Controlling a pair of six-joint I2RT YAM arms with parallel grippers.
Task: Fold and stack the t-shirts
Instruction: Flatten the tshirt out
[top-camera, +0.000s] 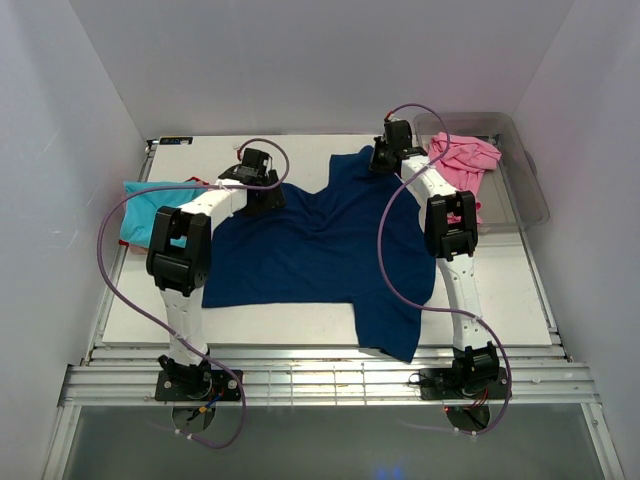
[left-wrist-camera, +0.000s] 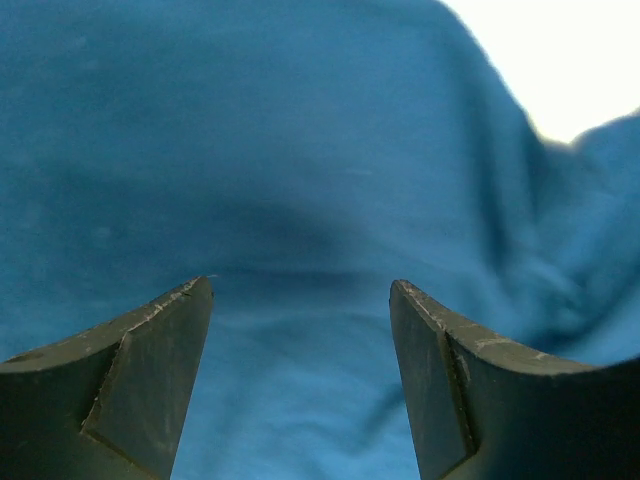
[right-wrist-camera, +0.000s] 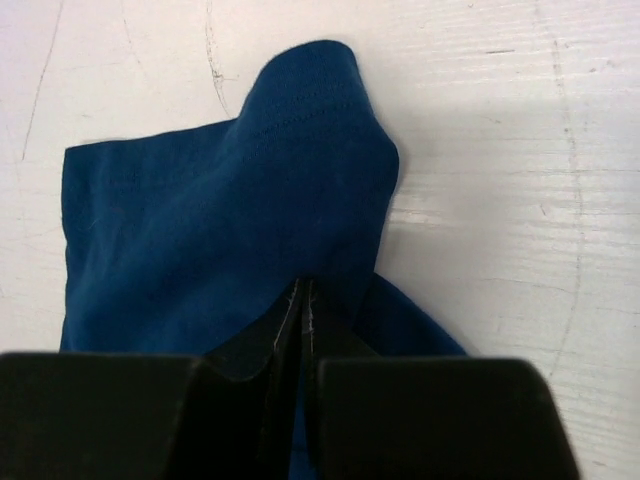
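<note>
A large navy t-shirt (top-camera: 320, 250) lies spread over the middle of the table, one part hanging over the front edge. My right gripper (top-camera: 384, 158) is shut on its far edge; the wrist view shows the navy cloth (right-wrist-camera: 230, 220) pinched between the closed fingers (right-wrist-camera: 290, 330). My left gripper (top-camera: 262, 192) is open at the shirt's far left part, its fingers (left-wrist-camera: 150, 370) apart just above blue cloth (left-wrist-camera: 300, 180) with nothing between them. A turquoise t-shirt (top-camera: 150, 210) lies at the left. A pink t-shirt (top-camera: 465, 160) lies crumpled at the far right.
A clear plastic tub (top-camera: 525, 180) stands at the far right edge of the table, with the pink shirt lying inside it. White walls close in the table (top-camera: 500, 290) on three sides. A metal rail runs along the front.
</note>
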